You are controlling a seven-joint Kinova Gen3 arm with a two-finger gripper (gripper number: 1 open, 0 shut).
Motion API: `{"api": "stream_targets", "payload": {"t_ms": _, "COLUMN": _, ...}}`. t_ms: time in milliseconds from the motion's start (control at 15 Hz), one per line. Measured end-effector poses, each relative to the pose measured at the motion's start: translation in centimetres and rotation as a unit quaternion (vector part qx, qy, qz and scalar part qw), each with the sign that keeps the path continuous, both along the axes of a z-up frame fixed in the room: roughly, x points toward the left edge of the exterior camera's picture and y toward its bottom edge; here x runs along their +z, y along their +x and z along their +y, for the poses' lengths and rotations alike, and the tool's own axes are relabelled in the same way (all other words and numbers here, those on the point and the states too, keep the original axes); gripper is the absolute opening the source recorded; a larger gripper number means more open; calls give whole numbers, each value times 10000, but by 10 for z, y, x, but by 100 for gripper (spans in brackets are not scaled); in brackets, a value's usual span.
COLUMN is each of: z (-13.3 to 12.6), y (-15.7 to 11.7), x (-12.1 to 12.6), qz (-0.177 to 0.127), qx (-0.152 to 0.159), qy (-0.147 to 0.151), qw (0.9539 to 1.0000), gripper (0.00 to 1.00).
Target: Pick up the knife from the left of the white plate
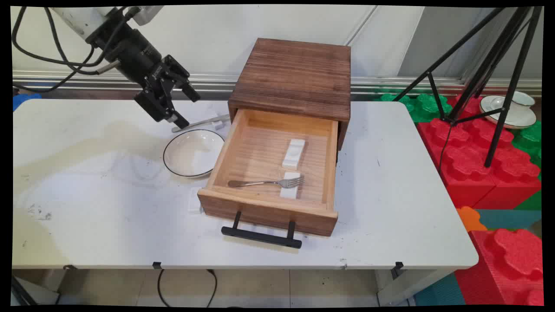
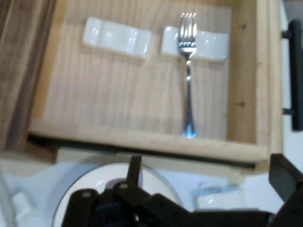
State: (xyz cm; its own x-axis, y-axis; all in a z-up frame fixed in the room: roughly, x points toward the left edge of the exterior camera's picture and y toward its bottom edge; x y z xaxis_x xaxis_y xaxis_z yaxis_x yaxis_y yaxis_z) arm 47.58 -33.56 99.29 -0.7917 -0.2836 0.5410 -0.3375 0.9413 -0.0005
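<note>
My gripper [image 1: 181,108] hangs open and empty above the white bowl [image 1: 193,153], beside the open drawer [image 1: 269,212] holding a fork [image 1: 266,183].

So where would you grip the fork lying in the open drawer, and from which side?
Grip the fork mid-handle, coming straight down from above. It lies flat across the drawer, tines propped on a white rest, so the handle probably clears the floor slightly. The drawer walls block side approaches.

- The table [image 1: 108,208] is lit evenly and brightly from above.
- Glare is seen on the fork [image 2: 188,56].
- The hand view is softly blurred.
</note>
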Motion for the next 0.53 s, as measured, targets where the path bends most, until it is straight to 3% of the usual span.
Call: {"api": "stream_targets", "payload": {"t_ms": 533, "z": -38, "y": 37, "x": -25, "qz": -552, "qx": 308, "qy": -143, "qw": 9979, "gripper": 100}}
